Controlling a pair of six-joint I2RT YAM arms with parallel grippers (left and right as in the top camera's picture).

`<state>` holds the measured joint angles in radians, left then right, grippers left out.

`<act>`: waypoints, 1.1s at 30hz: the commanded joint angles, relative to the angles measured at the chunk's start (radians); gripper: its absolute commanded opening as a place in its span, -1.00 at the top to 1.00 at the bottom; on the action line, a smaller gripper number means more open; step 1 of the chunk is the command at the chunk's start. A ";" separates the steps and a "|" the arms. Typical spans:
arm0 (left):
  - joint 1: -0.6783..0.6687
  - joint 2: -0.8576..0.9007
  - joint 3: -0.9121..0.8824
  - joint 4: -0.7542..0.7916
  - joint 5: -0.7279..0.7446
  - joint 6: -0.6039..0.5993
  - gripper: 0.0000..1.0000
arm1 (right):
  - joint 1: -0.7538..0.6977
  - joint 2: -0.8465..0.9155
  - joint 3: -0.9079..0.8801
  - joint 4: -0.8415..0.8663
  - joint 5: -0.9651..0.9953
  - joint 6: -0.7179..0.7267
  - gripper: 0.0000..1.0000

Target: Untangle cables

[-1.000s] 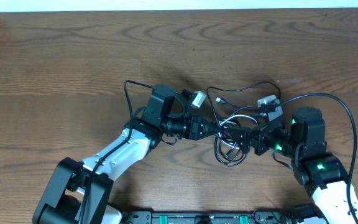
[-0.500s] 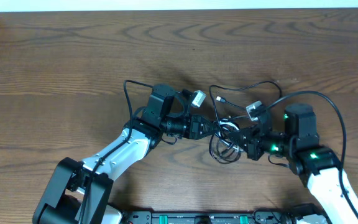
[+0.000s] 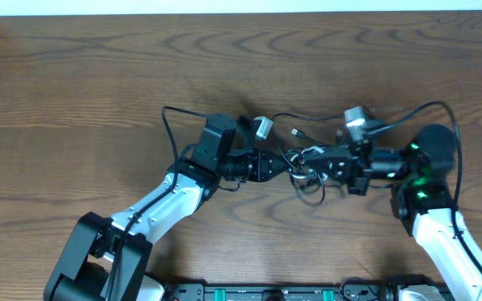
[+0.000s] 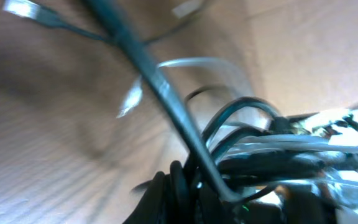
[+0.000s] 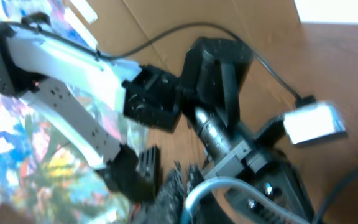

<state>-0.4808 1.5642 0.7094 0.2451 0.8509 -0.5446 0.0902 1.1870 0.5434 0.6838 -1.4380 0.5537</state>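
**CABLES NOT YET SEPARATED: WORK AT AN EARLY STAGE**

Found the cables (image 3: 311, 186) bunched in one knot directly between the tips of the left gripper (image 3: 290, 165) and the right gripper (image 3: 310, 160), set nose to nose over the table (image 3: 99, 84). Noted black loops sagging just below the right gripper's tips and a thin strand arcing above both tools. Noted one small plug end (image 3: 295, 132) lying free just above the left gripper's nose. Picked out a white cord (image 4: 197, 61) in the left wrist view, curving ahead of the left fingers beside a black cord. Could not trace it further through the blur.

Confirmed finger closure on both tools. Found the tips buried in the tangle from overhead and both wrist views smeared. Judged a grip on each side likely, given the closeness of the knot to both noses, but recorded it as unverified.

Progress: counted nothing as separated. Found no cord laid out alone, no loop drawn clear, and black and white strands interlaced at one spot midway between the tools. Judged the following as outstanding: drawing the knot apart, passing each plug end back through its loops, and laying every cord apart on the table. Rated the job as barely begun.

Containers: found none in any view, so nothing to report on contents.
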 commanded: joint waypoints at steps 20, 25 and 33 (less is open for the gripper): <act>0.005 0.001 0.006 -0.370 -0.718 -0.147 0.84 | -0.419 -0.010 0.019 0.389 0.029 0.478 0.97; 0.005 0.001 0.006 -0.352 -0.692 -0.217 0.84 | -0.440 -0.008 0.019 0.318 0.028 0.476 0.90; 0.005 0.001 0.006 -0.217 -0.452 -0.214 0.84 | -0.389 -0.006 0.019 0.041 0.019 0.298 0.40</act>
<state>-0.4805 1.5627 0.7120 -0.0174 0.2737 -0.7437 -0.3279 1.1843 0.5510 0.7681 -1.4200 0.9657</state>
